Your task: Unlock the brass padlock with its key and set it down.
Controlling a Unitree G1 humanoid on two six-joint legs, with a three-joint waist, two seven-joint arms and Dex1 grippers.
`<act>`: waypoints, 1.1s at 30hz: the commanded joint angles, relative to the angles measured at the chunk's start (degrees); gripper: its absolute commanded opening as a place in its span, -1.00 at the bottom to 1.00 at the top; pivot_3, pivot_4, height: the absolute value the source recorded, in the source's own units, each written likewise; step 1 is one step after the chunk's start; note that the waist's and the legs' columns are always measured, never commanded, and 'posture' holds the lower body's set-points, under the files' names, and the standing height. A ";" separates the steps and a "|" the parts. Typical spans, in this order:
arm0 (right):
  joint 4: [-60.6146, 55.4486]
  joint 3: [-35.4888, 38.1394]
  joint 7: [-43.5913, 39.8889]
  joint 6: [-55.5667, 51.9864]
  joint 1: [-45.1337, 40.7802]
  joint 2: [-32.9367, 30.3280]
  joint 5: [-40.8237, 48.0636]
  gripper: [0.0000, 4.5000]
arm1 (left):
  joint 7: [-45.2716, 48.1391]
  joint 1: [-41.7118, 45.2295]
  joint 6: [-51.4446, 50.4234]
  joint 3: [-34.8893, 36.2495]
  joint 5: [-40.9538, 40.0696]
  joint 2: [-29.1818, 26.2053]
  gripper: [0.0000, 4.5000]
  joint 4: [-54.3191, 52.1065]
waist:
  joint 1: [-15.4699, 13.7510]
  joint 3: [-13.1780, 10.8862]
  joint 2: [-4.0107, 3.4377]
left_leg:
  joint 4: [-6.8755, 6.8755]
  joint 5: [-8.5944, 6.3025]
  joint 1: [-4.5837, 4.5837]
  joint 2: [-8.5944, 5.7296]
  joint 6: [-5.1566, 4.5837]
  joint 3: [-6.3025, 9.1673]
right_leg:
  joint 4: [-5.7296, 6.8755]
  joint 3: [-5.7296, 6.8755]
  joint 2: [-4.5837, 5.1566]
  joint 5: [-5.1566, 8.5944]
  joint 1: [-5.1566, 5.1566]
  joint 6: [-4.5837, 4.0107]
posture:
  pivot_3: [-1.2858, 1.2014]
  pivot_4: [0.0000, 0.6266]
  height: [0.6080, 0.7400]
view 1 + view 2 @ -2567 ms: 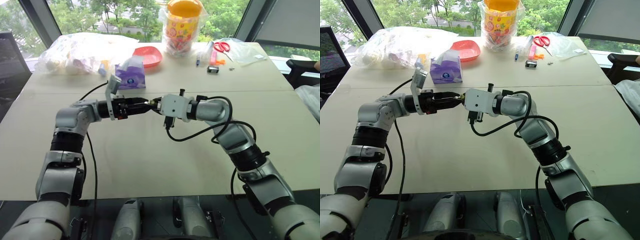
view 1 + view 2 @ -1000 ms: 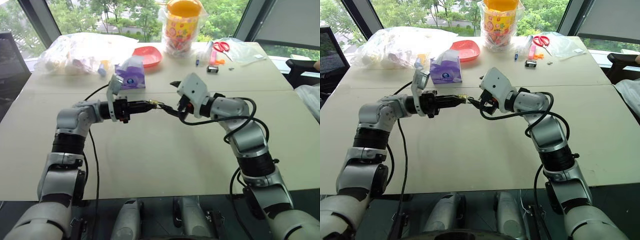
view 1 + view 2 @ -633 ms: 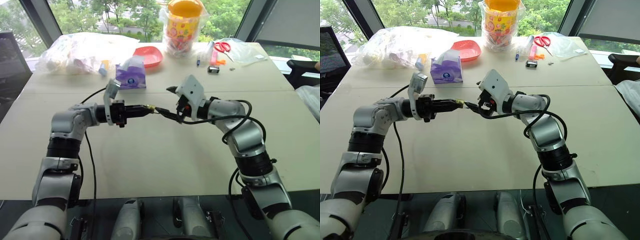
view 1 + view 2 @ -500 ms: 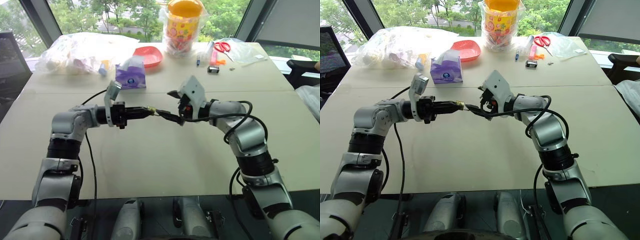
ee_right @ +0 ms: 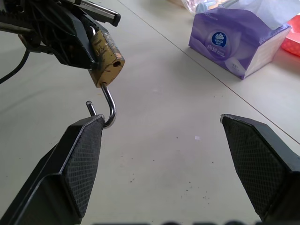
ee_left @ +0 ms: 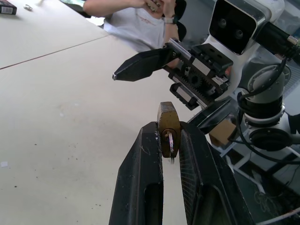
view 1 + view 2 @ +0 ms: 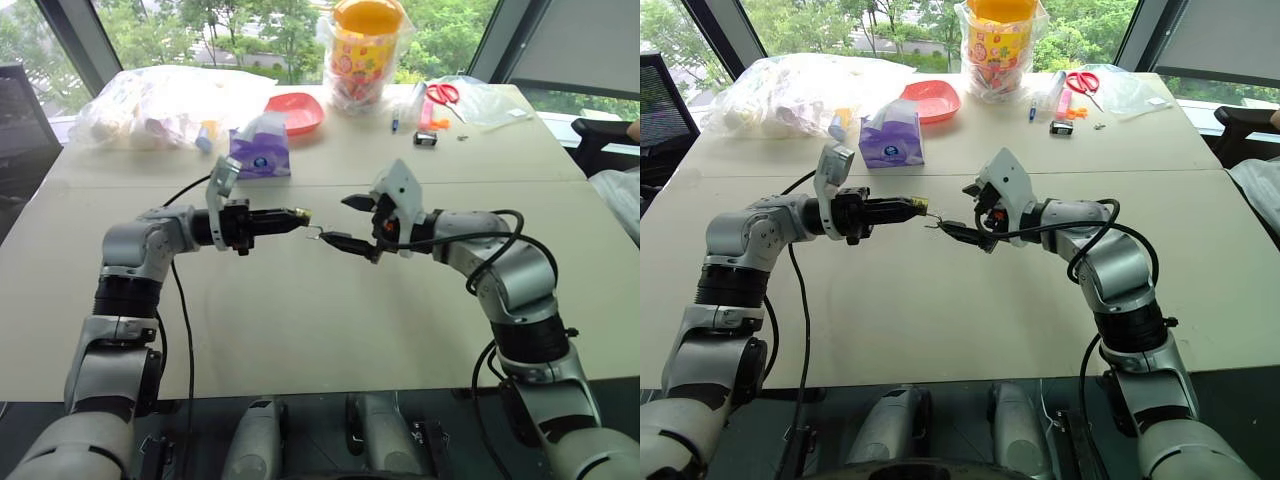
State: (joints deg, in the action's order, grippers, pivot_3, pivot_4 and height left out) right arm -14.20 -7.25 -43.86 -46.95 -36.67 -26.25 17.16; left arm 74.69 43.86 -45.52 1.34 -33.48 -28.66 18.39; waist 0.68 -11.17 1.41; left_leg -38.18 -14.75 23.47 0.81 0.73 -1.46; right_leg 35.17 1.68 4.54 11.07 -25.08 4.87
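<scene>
Pincer (image 6: pixel 169 154) of the left arm is clenched on the small squarish yellow-brass padlock (image 5: pixel 107 60), holding it above the pale bench (image 7: pixel 300 310). Its thin silvery shackle (image 5: pixel 108 108) hangs unlatched, its hooked end just beside one finger (image 5: pixel 75 159) of the right pincer (image 5: pixel 164 159), which gapes wide and holds nothing. A purple tissue box (image 5: pixel 236 42) stands farther off.

brass padlock (image 5: pixel 107 58): yellow-brass, silvery shackle | tissue box (image 5: pixel 236 38): purple | bowl (image 7: pixel 297 112): red | scissors (image 7: pixel 445 93): red handles
</scene>
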 commanded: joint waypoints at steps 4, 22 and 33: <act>-9.69 2.14 -5.23 -1.13 5.77 -7.70 4.77 0.84 | -3.18 2.32 1.60 0.87 -0.21 3.00 -1.00 3.13 | -0.70 0.00 0.00 | 0.00 -0.01 0.03 -0.03 -0.01 0.04 | -0.06 0.01 0.04 0.01 0.03 0.02 | 0.03 -0.52 1.00; -23.52 1.57 0.33 -3.88 18.45 -26.19 -1.93 0.87 | -13.90 17.20 11.61 0.54 10.79 24.00 -0.54 43.77 | -1.24 -0.01 0.06 | -0.02 -0.06 0.05 -0.07 -0.09 0.02 | -0.15 0.05 0.04 0.16 0.00 -0.10 | 0.03 -0.52 1.00; -22.93 1.36 2.64 -4.25 19.38 -25.33 -1.80 0.87 | -12.36 15.87 11.26 1.15 14.27 17.87 0.76 41.11 | -1.13 0.00 0.06 | -0.05 -0.06 0.06 -0.08 -0.09 0.03 | -0.19 0.05 0.10 0.16 0.05 -0.13 | 0.03 -0.52 1.00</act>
State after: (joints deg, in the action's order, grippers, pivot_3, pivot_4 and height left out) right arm -36.04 -6.64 -41.79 -51.63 -17.54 -51.59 15.81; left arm 62.34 60.03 -34.51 1.29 -20.04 -7.76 62.00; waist -0.45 -11.17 1.47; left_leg -38.23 -14.81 23.52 0.76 0.64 -1.46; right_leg 34.98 1.71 4.61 11.22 -25.04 4.74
